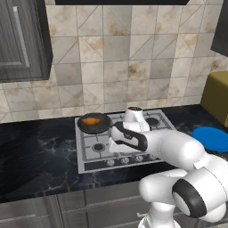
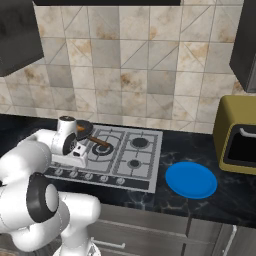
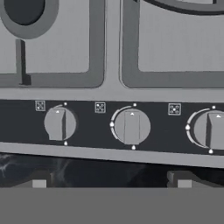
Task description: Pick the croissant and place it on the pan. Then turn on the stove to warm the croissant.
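- Fingers [image 3: 111, 183] stand spread to their widest and hold nothing; the two light grey tips rise at the bottom of the hand view, just above the dark marble table [image 1: 40, 151] at its front edge
- Three round grey knobs face the hand along the stove's [image 1: 100, 156] dark front strip; the middle knob [image 3: 131, 127] sits between the two tips, the left knob [image 3: 60, 124] and the right knob [image 3: 210, 130] to either side; each has its ridge upright
- White arm [image 1: 178, 151] reaches low over the stove's front edge in both base views
- Pan [image 1: 94, 123] rests on the rear left burner, toward the table's back edge; its wooden handle [image 2: 101, 142] points across the stove
- Croissant [image 1: 92, 120] lies inside the pan, near its middle
- Blue plate [image 2: 191, 180] lies on the table right of the stove, well apart from the pan; a yellow-olive appliance [image 2: 237, 132] stands at the table's right end
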Controlling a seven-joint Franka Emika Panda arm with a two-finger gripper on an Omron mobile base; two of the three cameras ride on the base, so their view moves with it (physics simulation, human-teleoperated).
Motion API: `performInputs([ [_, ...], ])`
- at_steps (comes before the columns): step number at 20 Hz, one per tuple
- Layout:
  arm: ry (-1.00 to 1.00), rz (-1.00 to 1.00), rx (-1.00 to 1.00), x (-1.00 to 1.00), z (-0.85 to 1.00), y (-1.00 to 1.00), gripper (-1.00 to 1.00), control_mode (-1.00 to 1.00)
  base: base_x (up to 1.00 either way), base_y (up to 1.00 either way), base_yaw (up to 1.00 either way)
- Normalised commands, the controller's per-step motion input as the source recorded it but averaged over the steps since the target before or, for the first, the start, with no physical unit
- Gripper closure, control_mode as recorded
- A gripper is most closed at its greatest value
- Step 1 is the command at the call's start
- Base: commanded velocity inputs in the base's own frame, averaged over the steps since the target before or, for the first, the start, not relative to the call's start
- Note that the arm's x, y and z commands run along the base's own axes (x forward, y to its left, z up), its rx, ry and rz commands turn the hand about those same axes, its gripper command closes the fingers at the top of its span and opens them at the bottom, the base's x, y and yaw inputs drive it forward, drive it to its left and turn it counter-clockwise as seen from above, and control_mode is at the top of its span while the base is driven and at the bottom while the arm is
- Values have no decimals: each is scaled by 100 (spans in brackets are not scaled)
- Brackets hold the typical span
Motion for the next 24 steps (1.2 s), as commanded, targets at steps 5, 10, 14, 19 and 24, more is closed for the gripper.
performInputs([
  [5,0,1,0,10,-8,0,-100,-100,0,0,0],
  [10,0,1,-4,46,-36,-2,-100,-100,0,0,0],
  [14,0,1,-1,36,-18,0,-100,-100,0,0,0],
  [19,0,0,0,0,0,0,-100,-100,0,0,0],
  [24,0,0,0,0,-4,0,-100,-100,0,0,0],
])
